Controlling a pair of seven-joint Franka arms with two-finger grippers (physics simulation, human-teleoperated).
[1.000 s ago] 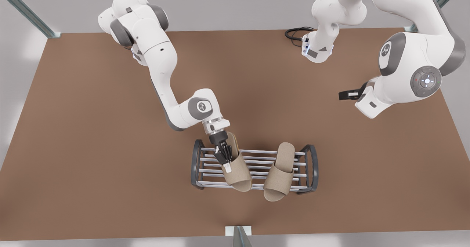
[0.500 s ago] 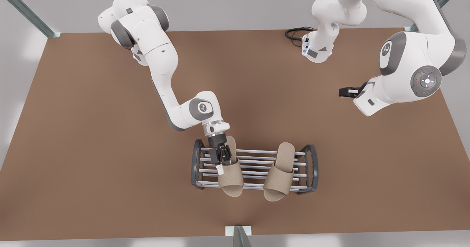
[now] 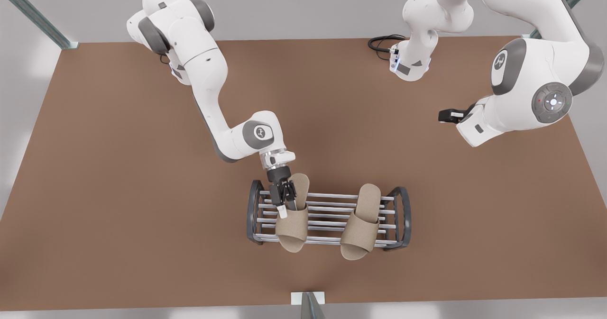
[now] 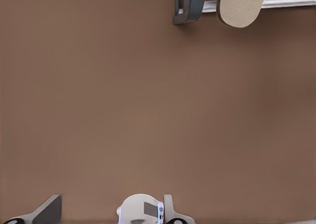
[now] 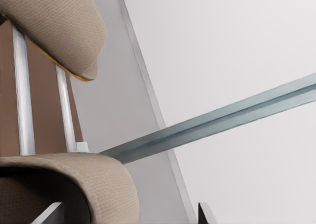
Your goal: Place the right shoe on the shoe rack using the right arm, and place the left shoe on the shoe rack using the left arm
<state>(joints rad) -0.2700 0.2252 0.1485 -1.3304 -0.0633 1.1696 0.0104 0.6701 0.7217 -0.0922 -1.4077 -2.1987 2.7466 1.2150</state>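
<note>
The shoe rack (image 3: 254,211) stands at the table's near middle in the front view. Two tan slippers lie across its bars. The right shoe (image 3: 291,229) is toward the front view's left, and my right gripper (image 3: 284,204) is open at its strap edge. In the right wrist view that strap (image 5: 74,179) is close up, with the left shoe (image 5: 54,21) beyond it. The left shoe (image 3: 361,224) rests free on the rack toward the front view's right. My left gripper (image 3: 444,116) waits open, far off at the front view's right. Its wrist view shows the rack's end (image 4: 187,6) and the left shoe's rounded end (image 4: 242,6).
A brown table (image 3: 142,191) spreads around the rack. Both arm bases stand at the far edge, with a black cable (image 3: 381,41) beside one. Metal frame posts (image 3: 33,13) rise at the corners, and another post (image 3: 308,305) stands at the near edge.
The right gripper has carried the right shoe toward the front view's left and turned it straighter across the bars. The left arm has shifted slightly upward in the front view.
</note>
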